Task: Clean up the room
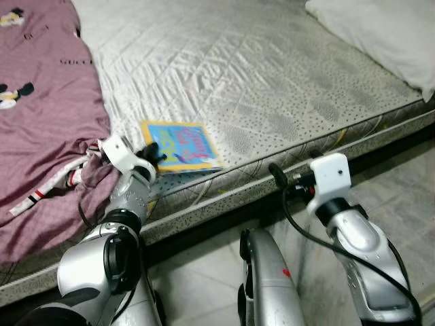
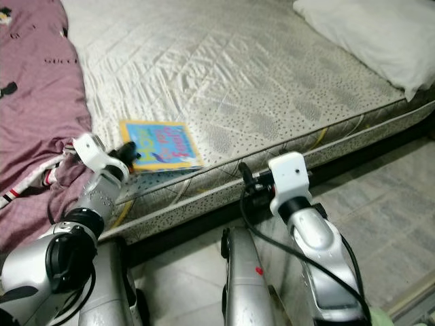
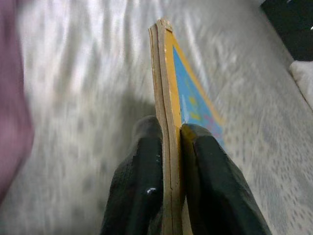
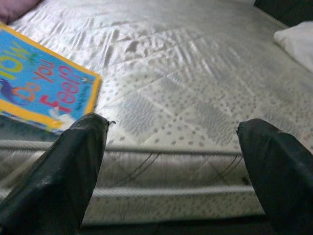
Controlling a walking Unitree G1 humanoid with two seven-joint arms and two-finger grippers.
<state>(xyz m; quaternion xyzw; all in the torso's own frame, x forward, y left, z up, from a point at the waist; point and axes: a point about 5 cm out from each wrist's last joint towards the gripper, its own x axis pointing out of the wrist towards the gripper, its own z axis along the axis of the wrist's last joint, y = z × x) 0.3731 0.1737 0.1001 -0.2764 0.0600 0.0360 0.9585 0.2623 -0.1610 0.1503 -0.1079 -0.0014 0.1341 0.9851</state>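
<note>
In the left eye view, the book is seen held up at a tilt near the mattress edge, its near corner clamped by the left gripper; the purple blanket lies beside that gripper.

In the left wrist view, the book's edge is pinched between the fingers.

In the right wrist view, the right gripper is held spread wide before the mattress side, with the book off to one side.

My left gripper sits at the near edge of the quilted mattress, its black fingers touching the left side of a yellow-bordered blue picture book held up at a tilt there. A maroon blanket bunches just beside my left wrist. My right gripper hovers by the mattress side, above the tiled floor. A white pillow rests far right.
</note>
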